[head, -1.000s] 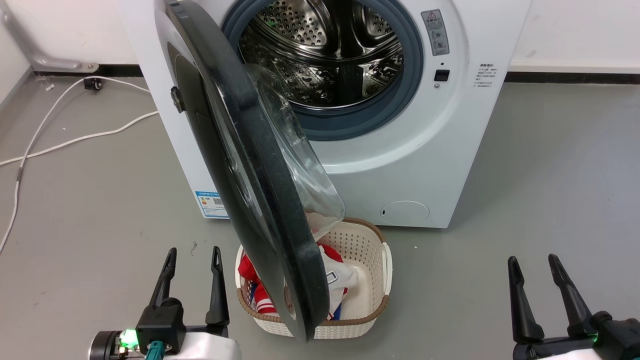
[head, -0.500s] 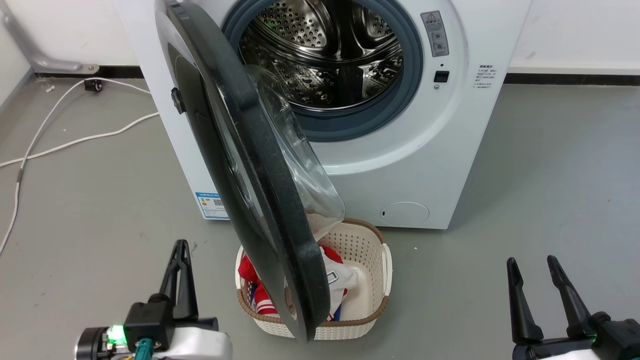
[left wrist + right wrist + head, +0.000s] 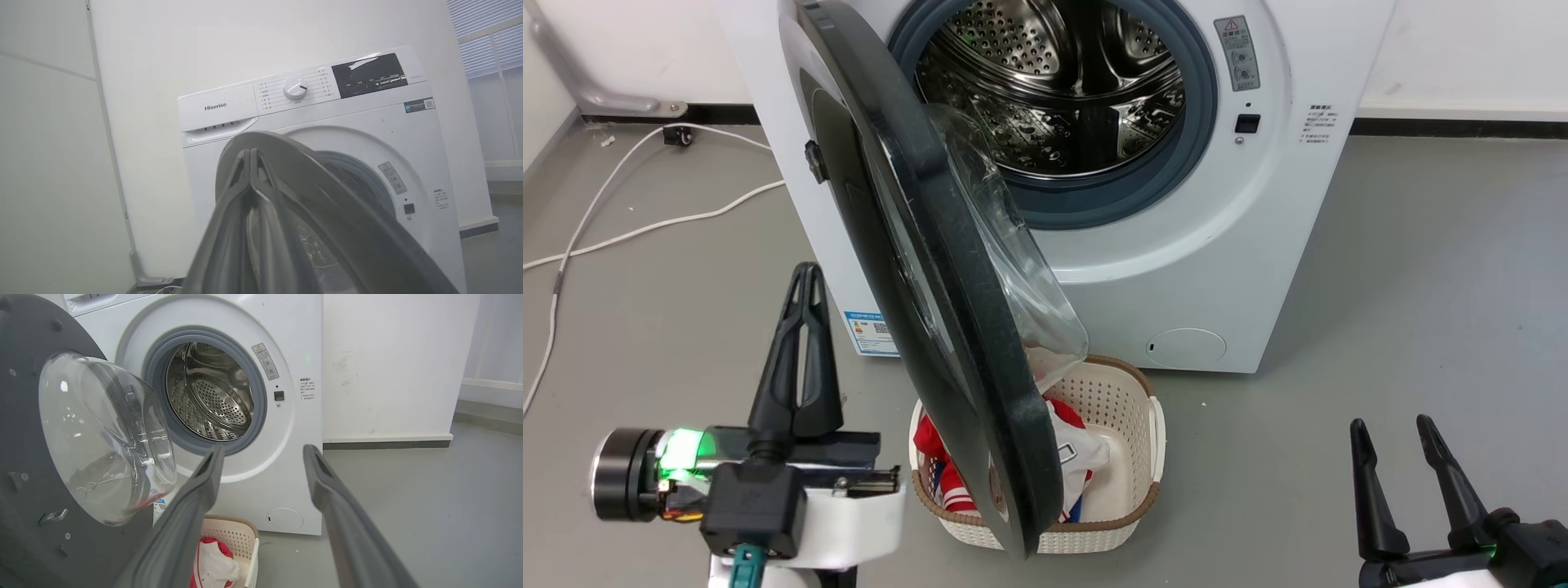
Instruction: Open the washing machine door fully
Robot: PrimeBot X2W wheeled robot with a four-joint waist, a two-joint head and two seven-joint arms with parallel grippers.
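The white washing machine (image 3: 1176, 269) stands ahead with its steel drum exposed. The washing machine door (image 3: 931, 269), a black disc with a clear glass bowl (image 3: 102, 437), is hinged on the left and stands swung out roughly halfway, edge-on to the head view. My left gripper (image 3: 806, 271) is shut with nothing in it, raised to the left of the door's outer face and apart from it. In the left wrist view its closed tips (image 3: 249, 152) line up with the door's rim (image 3: 327, 192). My right gripper (image 3: 1390, 423) stands open at the lower right, well away from the door.
A cream laundry basket (image 3: 1152, 425) holding red and white clothes sits on the grey floor under the door's lower edge. A white cable (image 3: 645, 229) trails over the floor at the left. The wall runs behind the machine.
My left gripper has closed, its wrist has rolled, and it has risen toward the door's outer side. The right gripper and the door have stayed put.
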